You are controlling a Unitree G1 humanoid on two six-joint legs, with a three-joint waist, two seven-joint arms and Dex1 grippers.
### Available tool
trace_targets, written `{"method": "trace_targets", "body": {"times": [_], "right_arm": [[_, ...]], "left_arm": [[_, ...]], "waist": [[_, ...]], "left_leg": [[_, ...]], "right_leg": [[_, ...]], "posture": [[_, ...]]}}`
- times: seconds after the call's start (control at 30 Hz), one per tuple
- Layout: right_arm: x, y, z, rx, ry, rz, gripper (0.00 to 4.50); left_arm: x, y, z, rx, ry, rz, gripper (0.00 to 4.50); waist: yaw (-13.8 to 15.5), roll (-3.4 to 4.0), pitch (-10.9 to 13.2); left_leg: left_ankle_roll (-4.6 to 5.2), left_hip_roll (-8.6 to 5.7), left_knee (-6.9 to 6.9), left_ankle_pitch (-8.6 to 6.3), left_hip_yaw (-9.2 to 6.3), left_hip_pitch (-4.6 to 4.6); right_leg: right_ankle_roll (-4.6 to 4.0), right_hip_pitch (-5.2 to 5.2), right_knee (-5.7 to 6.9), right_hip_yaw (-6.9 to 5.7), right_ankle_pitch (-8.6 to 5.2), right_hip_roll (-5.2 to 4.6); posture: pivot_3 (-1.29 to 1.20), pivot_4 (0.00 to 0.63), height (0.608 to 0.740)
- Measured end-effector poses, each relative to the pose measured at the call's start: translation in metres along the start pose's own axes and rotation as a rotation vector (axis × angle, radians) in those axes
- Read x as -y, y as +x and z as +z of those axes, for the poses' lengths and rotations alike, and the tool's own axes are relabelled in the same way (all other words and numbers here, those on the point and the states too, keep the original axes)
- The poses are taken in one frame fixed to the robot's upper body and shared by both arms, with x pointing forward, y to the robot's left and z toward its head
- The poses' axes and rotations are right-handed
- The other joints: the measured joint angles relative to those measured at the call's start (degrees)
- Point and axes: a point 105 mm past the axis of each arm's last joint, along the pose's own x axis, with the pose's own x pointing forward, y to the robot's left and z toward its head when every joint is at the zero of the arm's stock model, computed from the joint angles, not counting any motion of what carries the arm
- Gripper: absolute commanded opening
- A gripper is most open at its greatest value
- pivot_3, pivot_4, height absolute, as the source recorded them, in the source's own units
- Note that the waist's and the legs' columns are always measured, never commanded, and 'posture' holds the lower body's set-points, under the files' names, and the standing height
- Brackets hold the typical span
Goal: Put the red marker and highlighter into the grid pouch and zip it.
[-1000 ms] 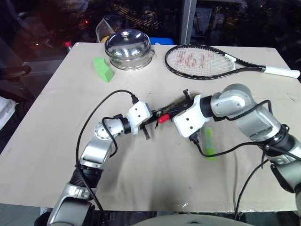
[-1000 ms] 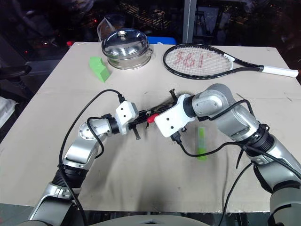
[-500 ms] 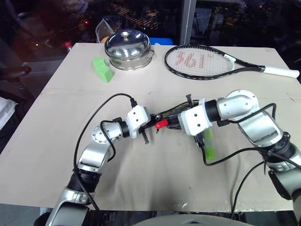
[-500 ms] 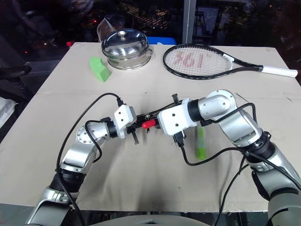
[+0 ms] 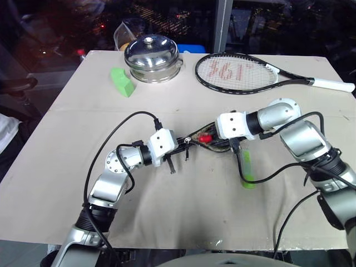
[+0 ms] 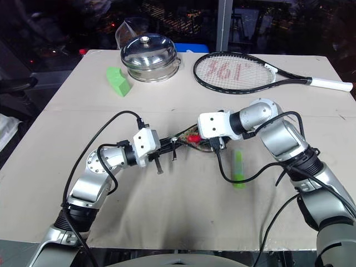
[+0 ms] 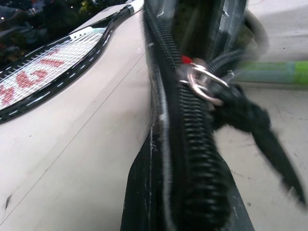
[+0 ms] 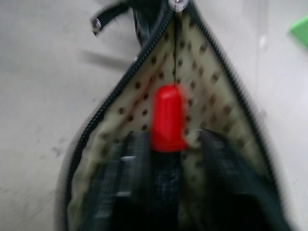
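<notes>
Red marker [image 8: 167,117] lies cap-first inside the open grid pouch [image 6: 186,141], between the right gripper [image 8: 166,159] fingers, which stand parted, apparently letting go. Left gripper [image 5: 179,146] is clamped on the pouch end, likely to hold the mouth steady. Highlighter [image 6: 238,168] waits on the table [image 6: 167,206] just beside. Right wrist view reveals the dotted lining; left wrist view shows the zipper pull [image 7: 204,83].

One pouch [image 6: 186,140], one marker [image 8: 167,118], one highlighter [image 6: 238,169], one racket [image 6: 236,72], one pot [image 6: 150,58], one green block [image 6: 118,81]
</notes>
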Motion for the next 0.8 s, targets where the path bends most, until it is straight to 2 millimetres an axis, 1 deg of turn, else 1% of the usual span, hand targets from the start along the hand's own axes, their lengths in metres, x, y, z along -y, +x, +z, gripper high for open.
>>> {"method": "trace_targets", "body": {"times": [0.03, 0.1, 0.13, 0.17, 0.2, 0.23, 0.27, 0.3, 0.33, 0.37, 0.4, 0.43, 0.53, 0.6, 0.63, 0.67, 0.7, 0.8], "right_arm": [[0.0, -0.001, -0.001, -0.007, 0.01, -0.003, 3.41], [-0.001, -0.005, 0.002, -0.009, 0.045, -0.009, 3.41], [0.001, -0.011, 0.011, 0.036, 0.124, -0.024, 3.41], [0.002, -0.014, 0.015, 0.055, 0.14, -0.032, 3.41], [0.002, -0.021, 0.024, 0.105, 0.232, -0.036, 3.41], [0.003, -0.031, 0.036, 0.166, 0.326, -0.043, 3.41], [0.004, -0.041, 0.047, 0.207, 0.366, -0.054, 3.41], [0.005, -0.056, 0.06, 0.249, 0.419, -0.094, 3.41], [0.005, -0.065, 0.066, 0.266, 0.461, -0.14, 3.41], [0.002, -0.07, 0.067, 0.263, 0.5, -0.177, 3.41], [-0.003, -0.073, 0.062, 0.24, 0.573, -0.23, 3.41], [-0.011, -0.071, 0.05, 0.2, 0.673, -0.275, 3.41], [-0.026, -0.068, 0.024, 0.137, 0.822, -0.385, 3.41], [-0.049, -0.062, -0.013, 0.002, 0.961, -0.545, 3.41], [-0.056, -0.059, -0.023, -0.031, 1.009, -0.587, 3.41], [-0.065, -0.054, -0.036, -0.078, 1.075, -0.665, 3.41], [-0.07, -0.05, -0.042, -0.11, 1.106, -0.694, 3.41], [-0.085, -0.039, -0.051, -0.163, 1.174, -0.732, 3.41]], "left_arm": [[0.0, 0.0, 0.0, -0.002, -0.002, 0.0, 0.0], [-0.001, 0.0, -0.001, -0.005, -0.003, 0.005, 0.0], [-0.002, 0.0, -0.001, -0.007, -0.003, 0.014, 0.0], [-0.002, 0.0, -0.001, -0.006, -0.003, 0.015, 0.0], [-0.003, 0.001, 0.0, -0.007, -0.001, 0.024, 0.0], [-0.005, 0.002, -0.001, -0.014, -0.002, 0.039, 0.0], [-0.006, 0.002, -0.002, -0.018, -0.002, 0.049, 0.0], [-0.009, 0.003, -0.001, -0.022, 0.002, 0.065, 0.0], [-0.011, 0.004, -0.001, -0.028, 0.009, 0.078, 0.0], [-0.014, 0.004, -0.001, -0.032, 0.016, 0.093, 0.0], [-0.017, 0.004, -0.001, -0.038, 0.019, 0.11, 0.0], [-0.019, 0.005, -0.002, -0.044, 0.016, 0.129, 0.0], [-0.022, 0.007, -0.004, -0.052, 0.016, 0.151, 0.0], [-0.026, 0.01, -0.006, -0.066, 0.027, 0.165, 0.0], [-0.028, 0.01, -0.007, -0.073, 0.031, 0.17, 0.0], [-0.028, 0.013, -0.008, -0.083, 0.045, 0.164, 0.0], [-0.028, 0.015, -0.008, -0.086, 0.056, 0.157, 0.0], [-0.022, 0.019, -0.01, -0.089, 0.07, 0.131, 0.0]], "waist": [[0.0, 0.0, 0.0], [0.1, 0.01, 0.0], [0.1, 0.01, 0.0], [0.1, 0.0, 0.0], [0.1, 0.0, 0.0], [0.1, 0.02, 0.0], [0.1, 0.02, 0.0], [0.2, 0.01, 0.0], [0.2, -0.02, 0.0], [0.2, -0.02, 0.0], [0.2, -0.03, -0.1], [0.1, -0.03, -0.1], [0.1, -0.06, -0.1], [0.2, -0.06, -0.1], [0.2, -0.05, -0.1], [-0.1, 0.0, -0.1], [-0.2, 0.02, -0.1], [-0.2, 0.05, -0.1]], "left_leg": [[0.0, 0.0, 0.0, 0.0, -0.01, -0.01], [0.0, -0.01, 0.0, 0.0, 0.0, -0.02], [0.0, 0.0, 0.01, 0.0, -0.01, -0.04], [0.0, 0.0, 0.01, 0.0, -0.03, -0.04], [0.0, 0.0, 0.02, 0.0, -0.05, -0.05], [0.01, 0.01, 0.01, 0.0, -0.07, -0.07], [0.01, 0.01, 0.01, -0.01, -0.1, -0.06], [0.12, 0.01, 0.01, -0.08, -0.15, -0.06], [0.22, 0.01, 0.0, -0.14, -0.24, -0.04], [0.23, 0.01, 0.0, -0.15, -0.27, -0.03], [0.24, 0.0, -0.02, -0.16, -0.28, -0.04], [0.24, -0.03, 0.0, -0.16, -0.29, -0.04], [0.25, -0.06, -0.02, -0.16, -0.31, -0.04], [0.24, -0.08, -0.04, -0.15, -0.35, -0.05], [0.24, -0.08, -0.02, -0.15, -0.33, -0.06], [0.22, -0.08, -0.03, -0.14, -0.29, 0.0], [0.22, -0.07, -0.01, -0.14, -0.27, 0.0], [0.22, -0.06, -0.06, -0.14, -0.28, 0.03]], "right_leg": [[0.0, 0.0, 0.0, 0.0, 0.0, 0.0], [0.0, 0.0, 0.0, 0.0, 0.0, -0.01], [0.0, -0.01, 0.0, 0.05, 0.0, -0.05], [0.0, 0.0, 0.0, 0.08, 0.0, -0.09], [0.0, 0.0, 0.01, 0.07, 0.01, -0.1], [0.0, -0.01, 0.01, 0.07, 0.01, -0.13], [-0.01, 0.01, 0.01, 0.07, 0.01, -0.14], [-0.01, 0.02, -0.01, 0.02, 0.01, -0.15], [-0.02, 0.09, -0.03, -0.04, 0.01, -0.17], [-0.02, 0.12, -0.04, -0.07, 0.0, -0.2], [-0.02, 0.12, -0.05, -0.08, 0.0, -0.22], [-0.02, 0.13, -0.04, -0.08, 0.0, -0.25], [-0.02, 0.15, -0.03, -0.1, 0.0, -0.25], [-0.01, 0.15, -0.04, -0.12, 0.0, -0.22], [-0.01, 0.13, -0.01, -0.1, 0.0, -0.22], [0.01, 0.15, 0.01, -0.05, 0.0, -0.18], [0.01, 0.12, 0.03, -0.02, 0.0, -0.17], [0.02, 0.13, 0.01, 0.0, -0.01, -0.09]], "posture": [[0.0, 0.15, 0.74], [0.0, 0.15, 0.74], [0.0, 0.15, 0.74], [0.0, 0.15, 0.74], [0.0, 0.15, 0.74], [0.0, 0.15, 0.74], [0.0, 0.15, 0.74], [0.0, 0.15, 0.74], [0.0, 0.15, 0.74], [0.0, 0.15, 0.74], [0.0, 0.15, 0.74], [0.0, 0.15, 0.74], [0.0, 0.15, 0.74], [0.0, 0.15, 0.74], [0.0, 0.15, 0.74], [0.0, 0.15, 0.74], [0.0, 0.15, 0.74], [0.0, 0.15, 0.74]]}}
